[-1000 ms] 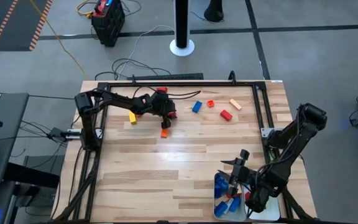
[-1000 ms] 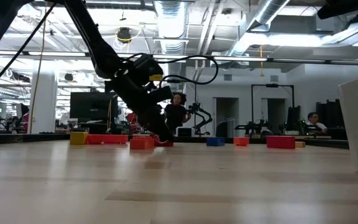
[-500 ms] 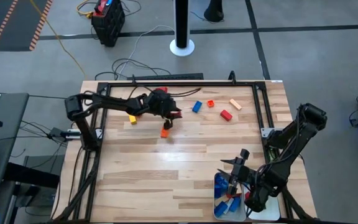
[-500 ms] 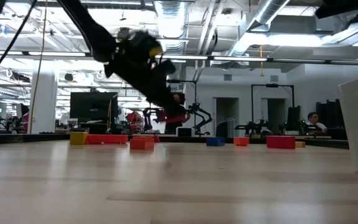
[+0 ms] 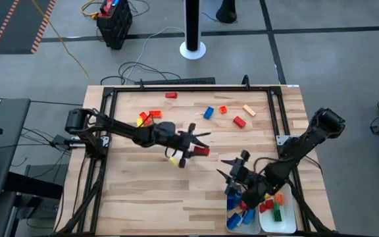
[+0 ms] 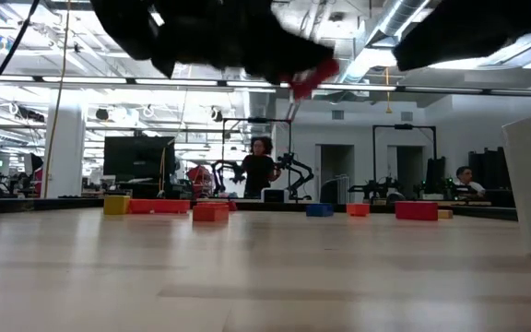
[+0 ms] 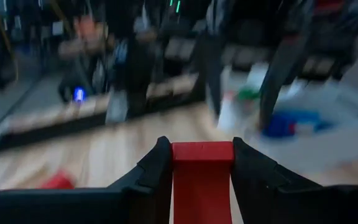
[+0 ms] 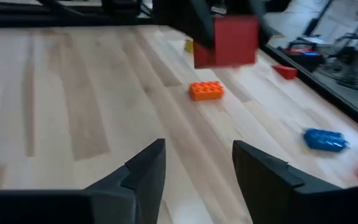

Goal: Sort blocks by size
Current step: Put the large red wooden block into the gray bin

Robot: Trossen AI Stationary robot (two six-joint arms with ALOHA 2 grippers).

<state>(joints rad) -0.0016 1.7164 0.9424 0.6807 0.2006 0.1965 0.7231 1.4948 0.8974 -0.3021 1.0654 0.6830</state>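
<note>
Several blocks (image 5: 208,112) are lying along the table's (image 5: 143,191) far edge. Two trays (image 5: 285,212) are sitting side by side at its near right corner, apparently holding more blocks. Another block (image 5: 202,151) is hanging above mid-table in the left gripper (image 5: 198,150).

Two trays (image 5: 288,212), two arms (image 5: 120,130).

The counter (image 5: 176,184) is pale wood in planks with a smooth, faintly shiny finish (light glints on it in the low view). The red block (image 7: 202,180) looks like smooth plastic.
</note>
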